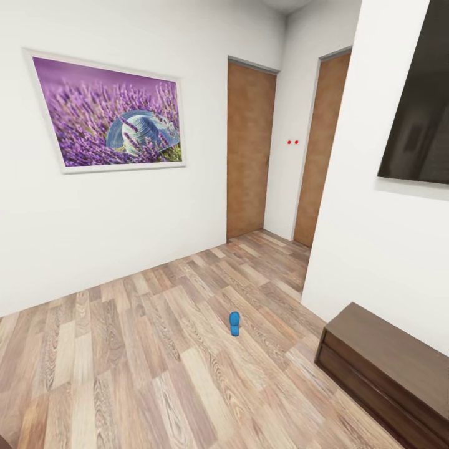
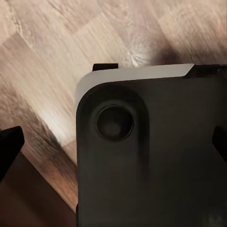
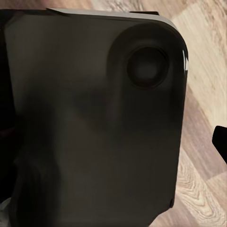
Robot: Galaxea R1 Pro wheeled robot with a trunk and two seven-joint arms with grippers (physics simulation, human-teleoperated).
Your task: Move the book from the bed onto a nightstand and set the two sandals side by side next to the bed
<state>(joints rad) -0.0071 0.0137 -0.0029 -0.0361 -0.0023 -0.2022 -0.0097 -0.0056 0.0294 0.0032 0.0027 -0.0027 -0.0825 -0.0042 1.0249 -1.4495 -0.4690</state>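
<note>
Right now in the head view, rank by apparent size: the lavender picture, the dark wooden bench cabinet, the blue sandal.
1. Purple lavender picture
2. Dark brown wooden bench cabinet, cut off by the frame edge and nearer the camera, so unsure against the picture
3. Small blue sandal
</note>
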